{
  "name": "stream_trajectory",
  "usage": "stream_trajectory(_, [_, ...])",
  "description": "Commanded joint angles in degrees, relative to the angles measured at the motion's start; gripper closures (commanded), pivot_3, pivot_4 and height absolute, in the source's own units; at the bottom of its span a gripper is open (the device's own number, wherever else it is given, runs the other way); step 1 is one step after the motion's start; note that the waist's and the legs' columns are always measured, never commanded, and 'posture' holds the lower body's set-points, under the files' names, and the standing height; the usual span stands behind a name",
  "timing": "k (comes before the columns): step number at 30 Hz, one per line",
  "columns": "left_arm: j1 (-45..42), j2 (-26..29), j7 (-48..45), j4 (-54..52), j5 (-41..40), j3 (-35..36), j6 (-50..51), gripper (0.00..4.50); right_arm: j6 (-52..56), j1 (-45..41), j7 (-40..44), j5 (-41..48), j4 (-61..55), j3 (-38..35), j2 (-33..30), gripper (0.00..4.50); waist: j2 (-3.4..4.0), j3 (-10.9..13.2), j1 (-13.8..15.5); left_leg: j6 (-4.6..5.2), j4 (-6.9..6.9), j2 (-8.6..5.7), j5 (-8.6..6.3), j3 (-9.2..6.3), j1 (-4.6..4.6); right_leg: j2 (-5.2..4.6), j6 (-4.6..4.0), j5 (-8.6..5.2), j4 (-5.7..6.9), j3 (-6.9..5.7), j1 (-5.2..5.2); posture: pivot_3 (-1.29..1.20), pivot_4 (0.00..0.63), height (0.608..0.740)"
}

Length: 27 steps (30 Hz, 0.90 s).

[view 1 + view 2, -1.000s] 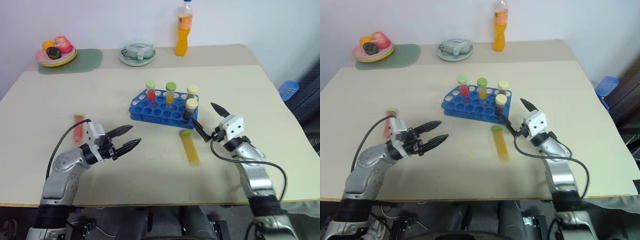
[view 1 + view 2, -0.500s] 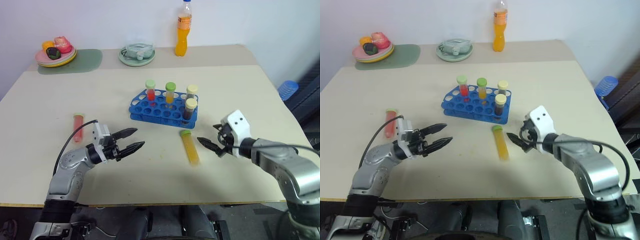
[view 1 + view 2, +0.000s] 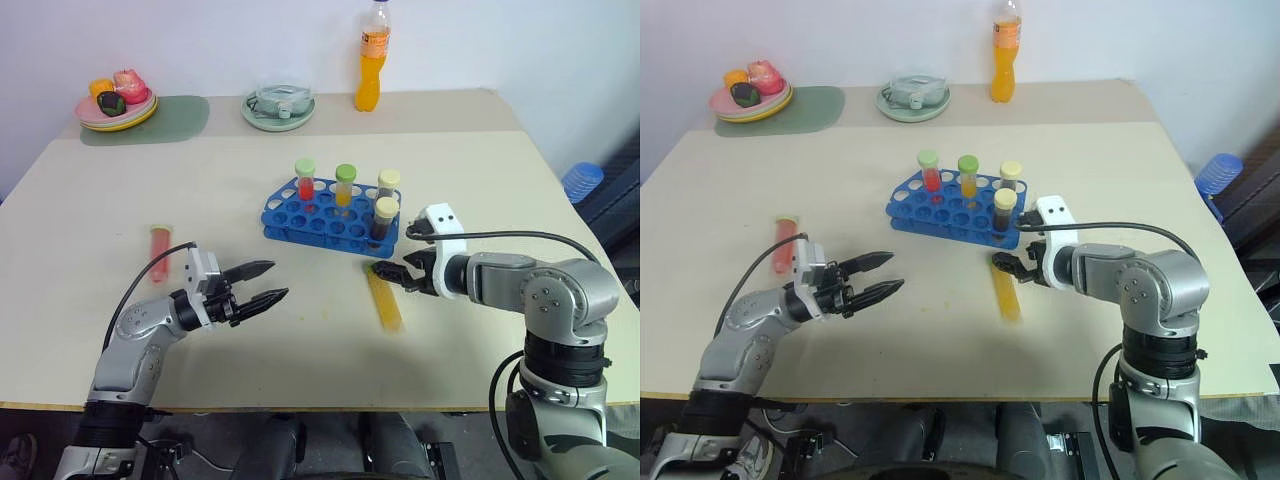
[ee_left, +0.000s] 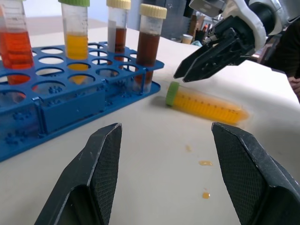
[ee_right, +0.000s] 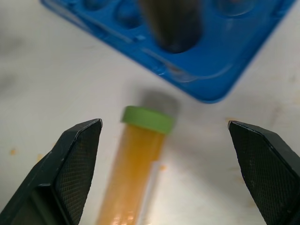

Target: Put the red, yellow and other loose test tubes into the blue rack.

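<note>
Right tool [image 3: 392,271] poised at a yellow tube beside the bright blue plastic rack [image 3: 330,211]

Its fingers spread over the green cap of the clear yellow-liquid tube [image 3: 384,297] lying mid-surface; the left tool [image 3: 268,282] is released, empty; a red-liquid tube [image 3: 158,249] lies toward the surface's left edge.

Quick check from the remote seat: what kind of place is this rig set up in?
Probably an indoor test or demo room, not a real lab. A plain beige table against a bare wall holds a blue rack of tubes together with a plate of toy food and an orange drink bottle.
</note>
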Motion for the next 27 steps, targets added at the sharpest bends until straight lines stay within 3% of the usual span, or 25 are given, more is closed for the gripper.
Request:
stream_trajectory(1, [0.15, 0.78, 0.08, -2.24, -0.57, 1.09, 0.09, 1.37, 0.35, -0.07, -4.49, 6.71, -0.96, 0.47, -1.36, 0.09, 0.0, 0.0, -0.18, 0.0, 0.0, 0.0, 0.0, -0.01, 0.0, 0.0, 0.0, 0.0, 0.0, 0.0, 0.0, 0.0, 0.15, 0.74])
stream_trajectory(15, [0.8, 1.08, 0.73, -3.39, -0.65, 0.97, 1.38, 1.37, 0.35, 0.19, -26.45, 20.29, 3.1, 0.41, 1.22, 0.09, 0.0, 0.0, -0.44, 0.0, -0.02, 0.02, 0.0, -0.01, 0.0, 0.02, 0.0, 0.0, 0.01, 0.0, -0.01, 0.0, 0.15, 0.74])
stream_trajectory(27, [2.46, 0.13, 2.51, -5.37, -0.61, 0.49, 2.11, 1.37, 0.35, 0.59, -32.51, 27.98, 6.23, 5.31, -2.32, 0.09, 0.0, -0.01, -0.4, 0.0, -0.01, 0.02, 0.0, -0.01, 0.02, 0.01, 0.0, 0.0, 0.0, 0.0, 0.03, 0.0, 0.15, 0.74])
